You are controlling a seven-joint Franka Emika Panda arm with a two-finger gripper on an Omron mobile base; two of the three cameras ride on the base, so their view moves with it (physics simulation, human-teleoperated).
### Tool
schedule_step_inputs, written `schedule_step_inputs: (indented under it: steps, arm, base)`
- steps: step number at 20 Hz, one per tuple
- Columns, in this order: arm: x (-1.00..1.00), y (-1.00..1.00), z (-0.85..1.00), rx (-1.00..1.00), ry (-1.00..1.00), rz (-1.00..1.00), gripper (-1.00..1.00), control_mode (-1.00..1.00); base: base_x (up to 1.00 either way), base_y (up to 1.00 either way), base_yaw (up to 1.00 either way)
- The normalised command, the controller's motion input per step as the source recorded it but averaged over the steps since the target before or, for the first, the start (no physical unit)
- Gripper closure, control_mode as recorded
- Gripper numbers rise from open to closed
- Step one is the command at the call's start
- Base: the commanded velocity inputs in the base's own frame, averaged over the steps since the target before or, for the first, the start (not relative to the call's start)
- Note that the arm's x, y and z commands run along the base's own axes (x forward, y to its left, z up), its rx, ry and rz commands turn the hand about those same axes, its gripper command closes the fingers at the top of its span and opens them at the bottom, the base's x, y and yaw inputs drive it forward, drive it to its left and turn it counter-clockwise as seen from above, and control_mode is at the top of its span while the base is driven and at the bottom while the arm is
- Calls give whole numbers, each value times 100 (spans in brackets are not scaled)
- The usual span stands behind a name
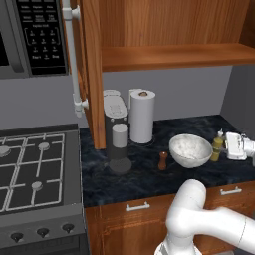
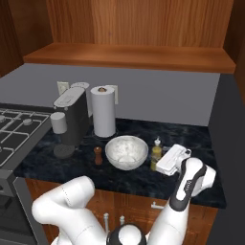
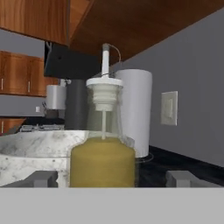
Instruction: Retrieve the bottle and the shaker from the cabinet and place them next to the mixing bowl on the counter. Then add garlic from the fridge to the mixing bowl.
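Note:
A clear bottle (image 3: 103, 162) half full of yellow liquid, with a white pump cap, stands upright on the dark counter just right of the marbled mixing bowl (image 1: 190, 149). My gripper (image 3: 113, 179) is open. Its fingertips (image 3: 43, 179) stand wide on either side of the bottle, with a gap on each side. From the base cameras the bottle (image 1: 217, 147) (image 2: 156, 155) sits between the bowl (image 2: 126, 152) and my white hand, where the gripper (image 1: 225, 146) (image 2: 161, 162) reaches in from the right. The small brown shaker (image 1: 163, 161) (image 2: 98, 155) stands left of the bowl.
A paper towel roll (image 1: 142, 115) and a dark coffee machine (image 1: 117, 130) stand behind the bowl. The gas stove (image 1: 35, 164) lies to the left, under a microwave (image 1: 35, 35). The cabinet door (image 1: 89, 69) hangs open above the counter, beside a wooden shelf (image 1: 174, 55).

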Motion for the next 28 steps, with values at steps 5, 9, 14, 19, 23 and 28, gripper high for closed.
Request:
schedule_step_inputs:
  steps: [5,9,14,19,23,28]
  arm:
    - [-18,-11,7,-8,0,-7,-100,-100]
    - [-37,0,0,-22,0,-10,-100,-100]
    - [-43,0,12,-30,1,-10,-100,-100]
    - [-40,0,22,-41,4,-10,-100,-100]
    - [-32,0,19,-50,7,-10,-100,-100]
    - [-15,-1,25,-49,15,-9,-100,-100]
  base:
    - [0,0,0]
    - [0,0,0]
    - [0,0,0]
    - [0,0,0]
    - [0,0,0]
    - [0,0,0]
